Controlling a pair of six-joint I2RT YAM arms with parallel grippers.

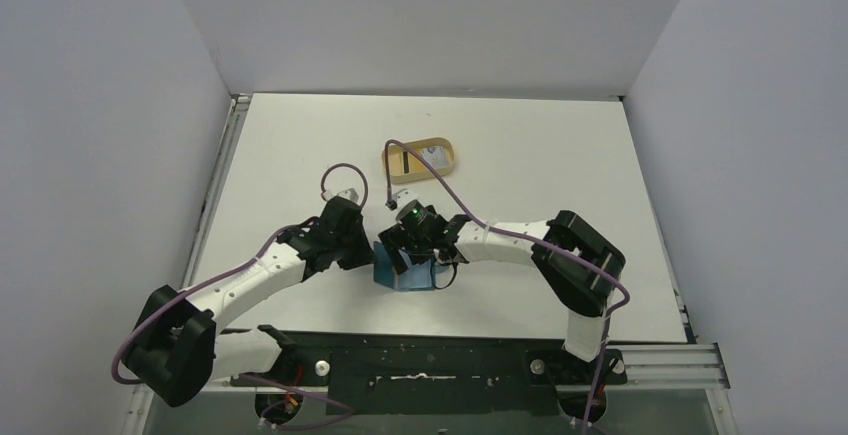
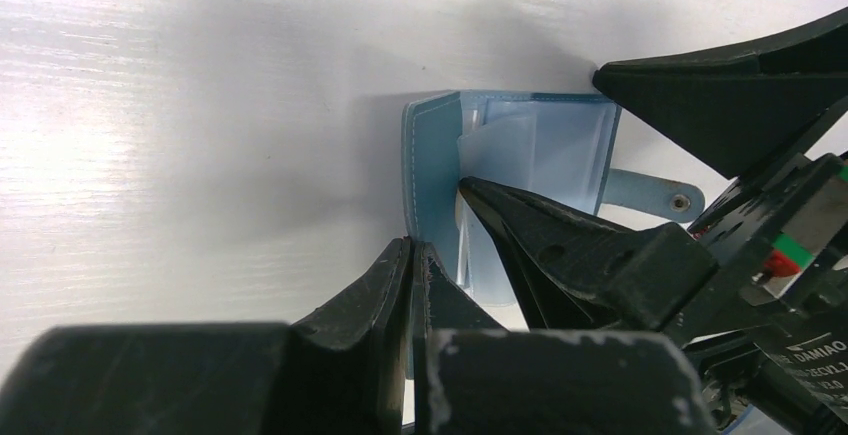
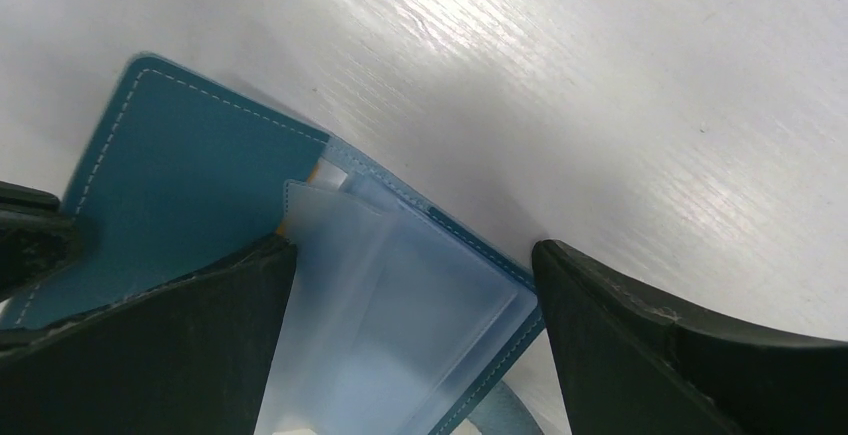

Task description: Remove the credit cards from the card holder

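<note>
"On the desk [image 1: 300, 155], between the two arms, where was the card holder [image 1: 405, 273]?" asked the trainee.

"Near the front edge, lying open," the technician replied. "The tan tray [image 1: 448, 150] sat well apart from it, farther back."

"What was the left tool [image 2: 412, 255] doing?"

"Its fingers were pressed together on the teal cover flap at the left side of the holder. Judged function: anchor. The flap was clamped so that the holder could not slide or fold shut while the other arm worked."

"And the right tool [image 3: 415, 250]?"

"Spread wide, gripping nothing. One finger sat inside the fold, against the pale inner pockets. The other stood beyond the far cover, near the snap tab [image 2: 655, 195]. The pocket panel lay between them."

"Why that placement?"

"Probably to straddle the pockets, so that closing would pinch a card edge rather than the cover."

"Where were the credit cards [image 2: 505, 150]?"

"Inside the holder. A whitish panel stood a little above the light blue pocket. The right wrist view showed several translucent layers, and card could not be told from sleeve there. None was seen lying loose beside the holder."

"What was the stage of the task?"

"Extraction not yet done. Main risk, as judged: the fingers closing on a sleeve, or on several layers at once."
</note>
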